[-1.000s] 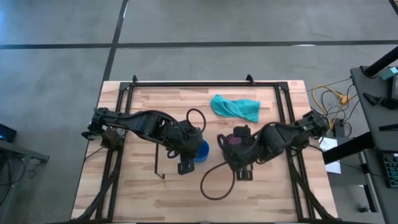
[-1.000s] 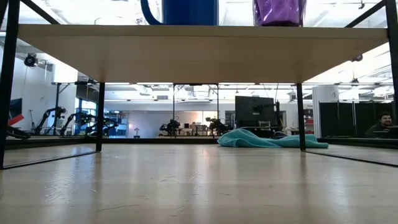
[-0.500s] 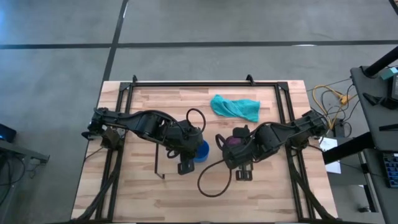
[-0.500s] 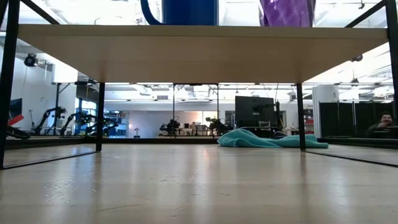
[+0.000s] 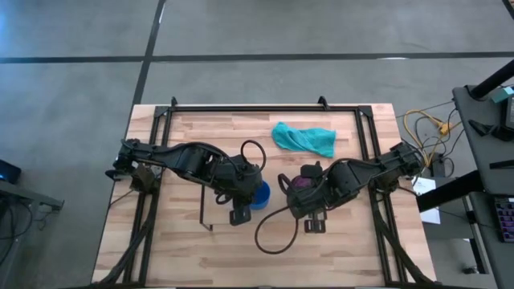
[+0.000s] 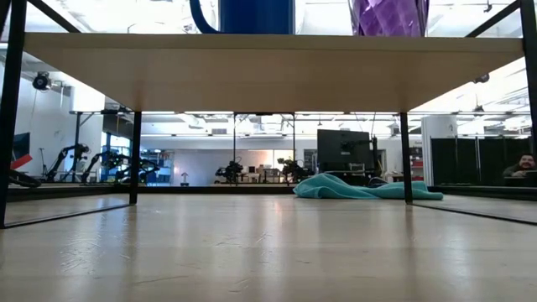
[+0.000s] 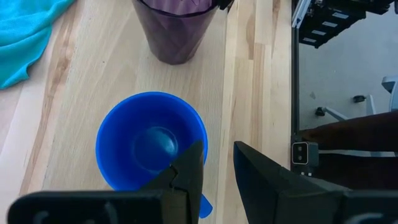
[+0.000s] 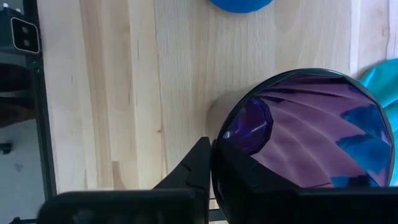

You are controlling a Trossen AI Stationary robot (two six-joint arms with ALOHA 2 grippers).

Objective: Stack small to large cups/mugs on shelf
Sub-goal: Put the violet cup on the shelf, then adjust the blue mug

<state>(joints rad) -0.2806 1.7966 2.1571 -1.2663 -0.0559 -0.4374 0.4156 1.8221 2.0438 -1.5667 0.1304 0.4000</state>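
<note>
The bright blue mug [image 7: 151, 140] stands on the light wood shelf [image 6: 268, 59], also seen in the high view [image 5: 259, 195]. A pale round shape lies in its bottom; I cannot tell whether it is the clear glass cup. My left gripper [image 7: 217, 163] is open, with its fingers over the mug's handle [image 7: 204, 206] and rim. The dark purple cup [image 8: 311, 137] is to the mug's right on the shelf [image 6: 388, 17]. My right gripper [image 8: 214, 163] is shut on it. My left gripper: I cannot tell whether a finger [image 7: 189, 171] touches the mug's rim or handle. My right gripper holds the purple cup by its rim [image 8: 231, 127], one finger inside and one outside, coming from above. The cup stays upright; whether its base is on the shelf does not show.
A teal cloth [image 5: 303, 138] lies on the tabletop at the far side, behind the shelf [image 6: 361, 189]. The shelf's black rod legs [image 6: 8, 109] stand at its ends. A cable loop [image 5: 269, 237] hangs from the right arm. A person [image 6: 524, 164] sits in the room beyond.
My right gripper has moved a little away from the blue mug with the purple cup. In the low view the cup's lower part has shifted and now looks a little wider.
</note>
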